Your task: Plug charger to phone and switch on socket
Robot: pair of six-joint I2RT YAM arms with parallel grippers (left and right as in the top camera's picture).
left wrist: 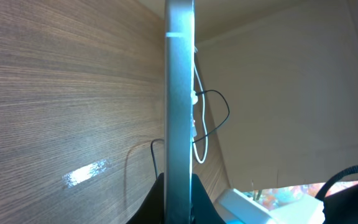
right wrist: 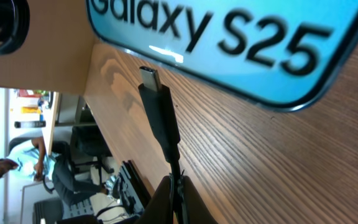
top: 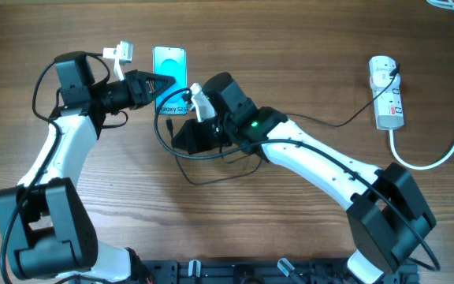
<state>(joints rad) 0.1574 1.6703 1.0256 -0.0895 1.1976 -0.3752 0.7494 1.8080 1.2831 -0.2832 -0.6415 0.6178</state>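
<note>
The phone (top: pixel 169 69) is held above the wooden table, turquoise screen up, with "Galaxy S25" text showing in the right wrist view (right wrist: pixel 229 43). My left gripper (top: pixel 162 84) is shut on the phone's edge; the left wrist view shows the phone edge-on (left wrist: pixel 179 93) between the fingers (left wrist: pixel 179 199). My right gripper (right wrist: pixel 178 196) is shut on the charger (right wrist: pixel 160 118), its connector tip (right wrist: pixel 149 78) pointing at the phone's bottom edge, a short gap away. The charger cable (top: pixel 321 122) runs to the socket (top: pixel 386 93) at the far right.
The socket's thick white cord (top: pixel 448 150) loops off the right edge. Slack black cable (top: pixel 203 177) curls on the table below the right arm. A white fitting (top: pixel 120 54) sits on the left wrist.
</note>
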